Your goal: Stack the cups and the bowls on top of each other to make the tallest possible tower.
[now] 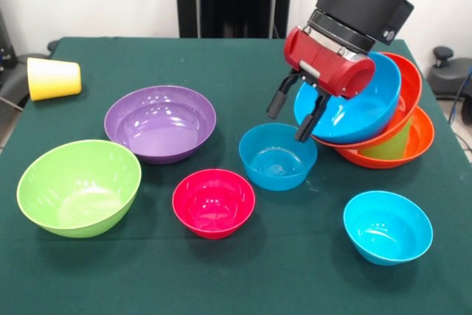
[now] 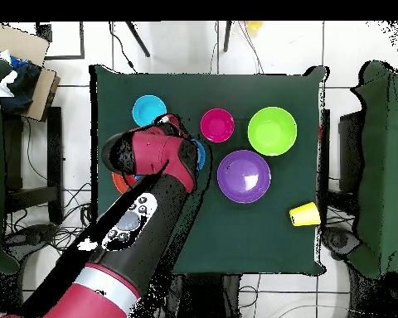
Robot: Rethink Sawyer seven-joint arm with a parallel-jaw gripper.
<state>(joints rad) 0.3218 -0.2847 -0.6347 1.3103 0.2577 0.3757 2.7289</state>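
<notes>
My gripper [image 1: 293,112] is open and empty. It hangs well above the table, by the near right side of a blue bowl [image 1: 278,156] at the table's middle. Right behind it leans the tower: an orange bowl [image 1: 420,142] at the bottom, the light green cup [image 1: 391,144] in it, a second orange bowl [image 1: 409,82] tilted on that, and a blue bowl [image 1: 354,112] tilted on top. The pink-red bowl [image 1: 214,202], purple bowl [image 1: 160,122], lime green bowl [image 1: 79,186] and cyan bowl [image 1: 387,226] stand alone. The yellow cup [image 1: 53,77] lies on its side at the far left.
The green table [image 1: 221,64] carries everything. In the overhead view the arm [image 2: 152,161] covers the tower and most of the blue bowl [image 2: 201,155]. The cyan bowl [image 2: 148,109], pink-red bowl [image 2: 217,125], lime bowl [image 2: 272,131], purple bowl [image 2: 244,175] and yellow cup [image 2: 303,214] show.
</notes>
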